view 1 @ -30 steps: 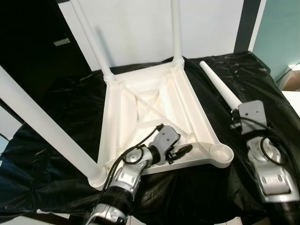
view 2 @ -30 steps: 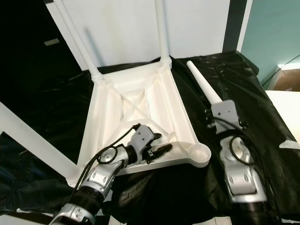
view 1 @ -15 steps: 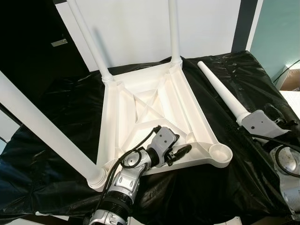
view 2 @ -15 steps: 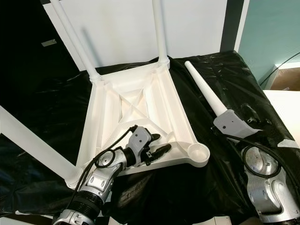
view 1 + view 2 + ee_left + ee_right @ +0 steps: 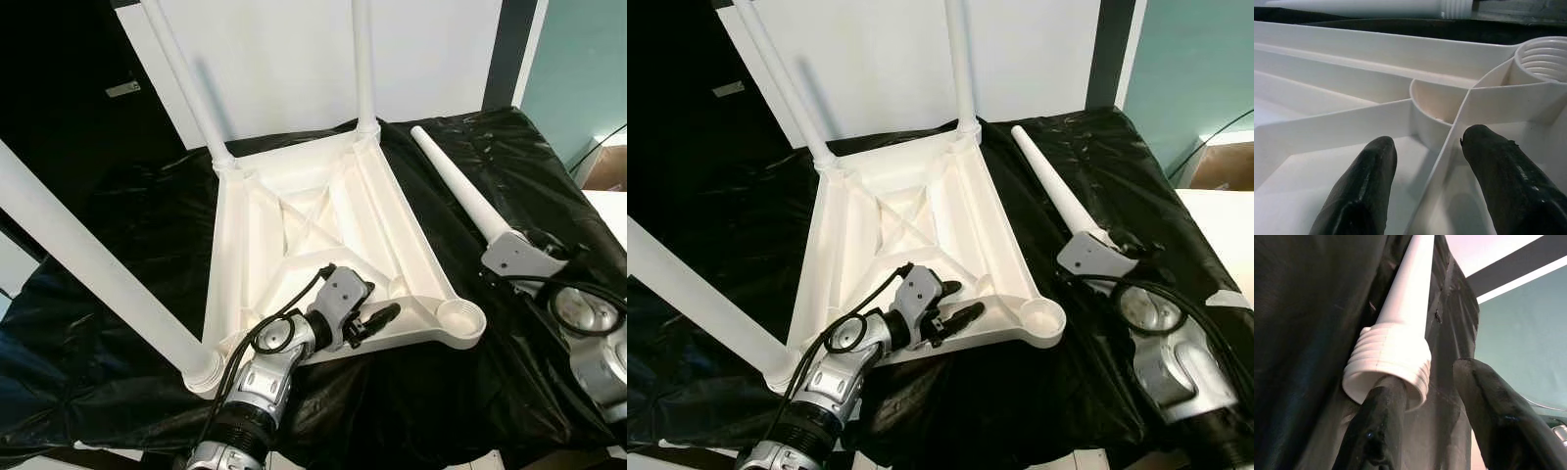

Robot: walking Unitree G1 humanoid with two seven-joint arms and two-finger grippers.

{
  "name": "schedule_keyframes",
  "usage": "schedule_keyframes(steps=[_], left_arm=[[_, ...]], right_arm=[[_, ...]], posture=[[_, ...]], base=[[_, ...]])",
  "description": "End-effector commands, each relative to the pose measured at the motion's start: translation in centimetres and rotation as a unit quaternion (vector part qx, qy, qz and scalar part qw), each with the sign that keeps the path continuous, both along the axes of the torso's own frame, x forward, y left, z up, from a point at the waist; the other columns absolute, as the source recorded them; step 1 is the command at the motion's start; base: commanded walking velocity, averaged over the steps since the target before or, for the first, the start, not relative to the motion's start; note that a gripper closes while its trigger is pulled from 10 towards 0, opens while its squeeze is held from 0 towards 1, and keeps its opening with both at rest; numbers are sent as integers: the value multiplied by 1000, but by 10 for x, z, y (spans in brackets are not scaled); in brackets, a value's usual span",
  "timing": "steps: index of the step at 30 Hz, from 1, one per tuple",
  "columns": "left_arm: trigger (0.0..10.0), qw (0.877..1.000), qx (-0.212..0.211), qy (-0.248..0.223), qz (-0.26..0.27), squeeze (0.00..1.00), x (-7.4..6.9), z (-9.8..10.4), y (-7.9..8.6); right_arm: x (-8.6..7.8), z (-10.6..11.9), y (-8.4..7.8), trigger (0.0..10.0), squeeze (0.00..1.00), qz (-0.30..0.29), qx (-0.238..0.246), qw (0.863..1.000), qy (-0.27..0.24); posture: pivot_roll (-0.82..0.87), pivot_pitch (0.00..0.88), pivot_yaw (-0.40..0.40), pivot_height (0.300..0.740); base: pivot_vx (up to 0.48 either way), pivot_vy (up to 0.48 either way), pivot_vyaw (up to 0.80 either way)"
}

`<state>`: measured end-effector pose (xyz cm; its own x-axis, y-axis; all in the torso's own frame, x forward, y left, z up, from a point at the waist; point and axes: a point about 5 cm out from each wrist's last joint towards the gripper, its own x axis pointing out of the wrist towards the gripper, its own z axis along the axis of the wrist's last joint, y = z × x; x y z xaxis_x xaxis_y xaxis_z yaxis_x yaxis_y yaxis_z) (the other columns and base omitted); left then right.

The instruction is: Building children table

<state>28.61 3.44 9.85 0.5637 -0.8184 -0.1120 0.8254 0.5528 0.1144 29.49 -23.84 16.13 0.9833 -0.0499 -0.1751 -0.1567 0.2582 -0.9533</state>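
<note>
The white children's table top [image 5: 323, 211] lies upside down on black cloth, with three white legs screwed in. Its near right corner socket [image 5: 462, 318] has no leg in it. A loose white leg [image 5: 456, 186] lies on the cloth to the right, threaded end [image 5: 1391, 360] toward me. My right gripper [image 5: 1435, 382] is open at that threaded end, one finger [image 5: 1378, 426] in its hollow opening. My left gripper [image 5: 1425, 142] is open over the table's near edge, its fingers either side of a thin rib [image 5: 1449, 147].
Black plastic cloth [image 5: 118, 255] covers the work surface and drapes over its edges. A white wall panel [image 5: 284, 59] stands behind the table top, and a teal wall [image 5: 578, 69] is at the far right. The near left leg [image 5: 88, 264] juts out toward my left.
My right arm has swung and dropped lower, and its gripper now points at the loose leg's threaded end. The left gripper stays in place on the table's underside.
</note>
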Motion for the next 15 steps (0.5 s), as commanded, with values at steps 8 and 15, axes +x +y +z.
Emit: schedule_keyframes(steps=[8,15], left_arm=[[10000,997,8,-4,72,0,2,-4,11],[10000,997,9,-6,75,0,1,-3,12]], right_arm=[[22,-50,12,0,0,-5,11,999,37],[21,-72,20,0,0,0,19,1000,23]], posture=[[-76,0,120,740],[-60,0,124,740]], base=[[0,0,0],[0,0,0]])
